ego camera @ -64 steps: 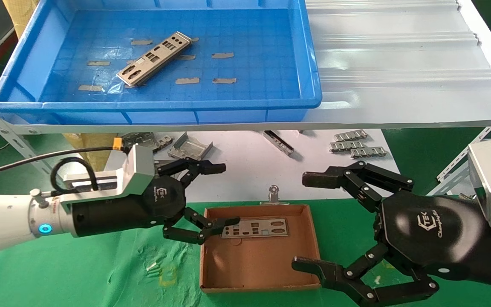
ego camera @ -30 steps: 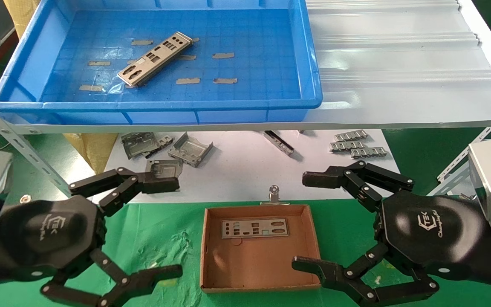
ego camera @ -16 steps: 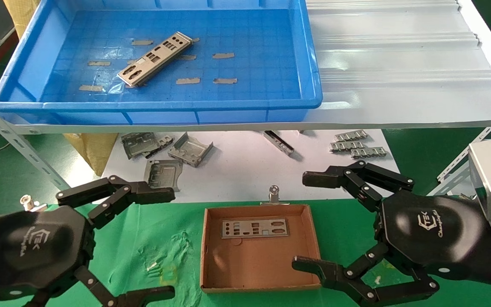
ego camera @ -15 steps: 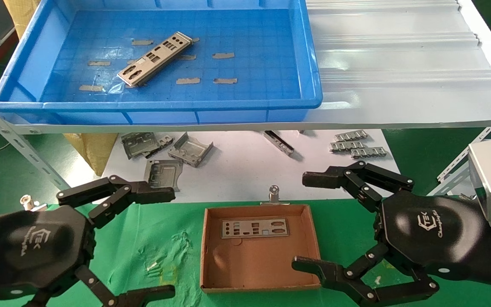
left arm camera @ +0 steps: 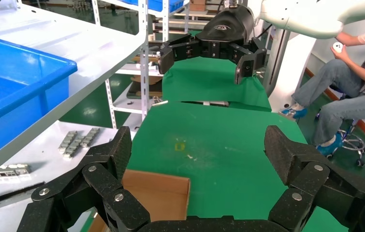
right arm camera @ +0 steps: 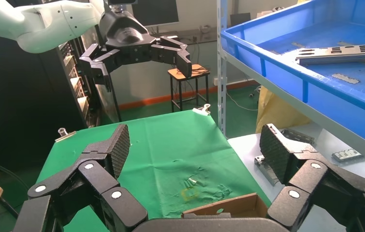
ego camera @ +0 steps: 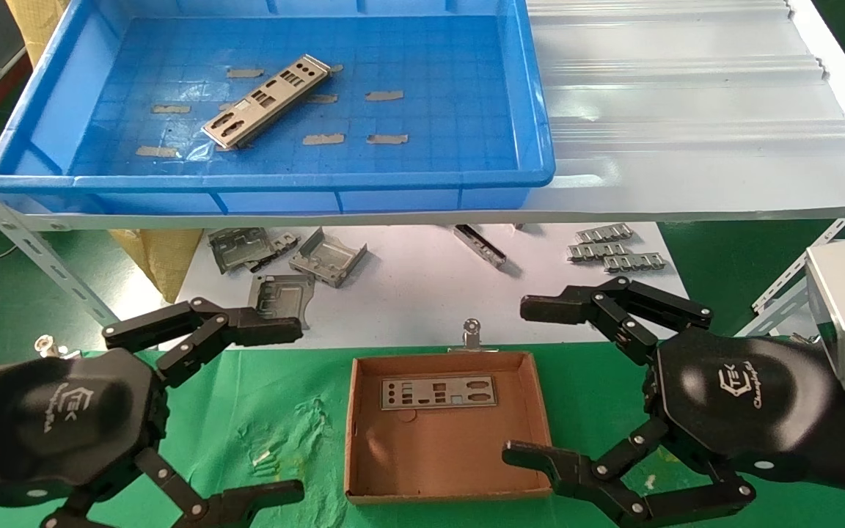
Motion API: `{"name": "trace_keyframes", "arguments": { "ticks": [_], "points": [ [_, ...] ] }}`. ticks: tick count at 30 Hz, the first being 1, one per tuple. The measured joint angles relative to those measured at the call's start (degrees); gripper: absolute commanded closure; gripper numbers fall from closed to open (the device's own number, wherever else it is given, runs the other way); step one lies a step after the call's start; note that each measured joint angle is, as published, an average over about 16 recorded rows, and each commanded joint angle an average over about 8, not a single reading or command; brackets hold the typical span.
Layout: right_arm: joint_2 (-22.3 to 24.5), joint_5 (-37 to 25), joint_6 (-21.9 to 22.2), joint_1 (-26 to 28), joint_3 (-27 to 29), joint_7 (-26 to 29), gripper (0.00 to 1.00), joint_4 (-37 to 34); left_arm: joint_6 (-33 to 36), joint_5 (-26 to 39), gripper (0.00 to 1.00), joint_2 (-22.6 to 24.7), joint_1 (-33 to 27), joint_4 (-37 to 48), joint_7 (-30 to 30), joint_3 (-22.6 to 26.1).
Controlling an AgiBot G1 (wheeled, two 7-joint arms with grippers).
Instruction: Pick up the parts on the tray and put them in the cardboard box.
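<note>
Left gripper (ego camera: 287,414) hung left of the box (ego camera: 443,469), fingers (ego camera: 261,331) spread wide, holding nothing. Right gripper (ego camera: 532,381) sat right of the box, fingers (ego camera: 551,309) also wide apart, touching nothing. One part (ego camera: 439,392) lay flat in the box's far half; another part (ego camera: 265,101) lay diagonally in the tray (ego camera: 268,177), near the middle.

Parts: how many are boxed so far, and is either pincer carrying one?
Done: one part lies flat in the box. In hand: nothing; the left pincer and right pincer are both open and empty, flanking the box over the green cloth. Left: one part lies untouched in the tray, to be picked and boxed.
</note>
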Motion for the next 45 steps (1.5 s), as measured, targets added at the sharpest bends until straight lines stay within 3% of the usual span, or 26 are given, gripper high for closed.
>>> {"name": "trace_keyframes", "arguments": {
  "ticks": [45],
  "points": [
    [0.00, 0.00, 0.00, 0.00, 0.00, 0.00, 0.00, 0.00, -0.06, 0.17, 0.00, 0.28, -0.23, 0.54, 0.20, 0.24]
  ]
}}
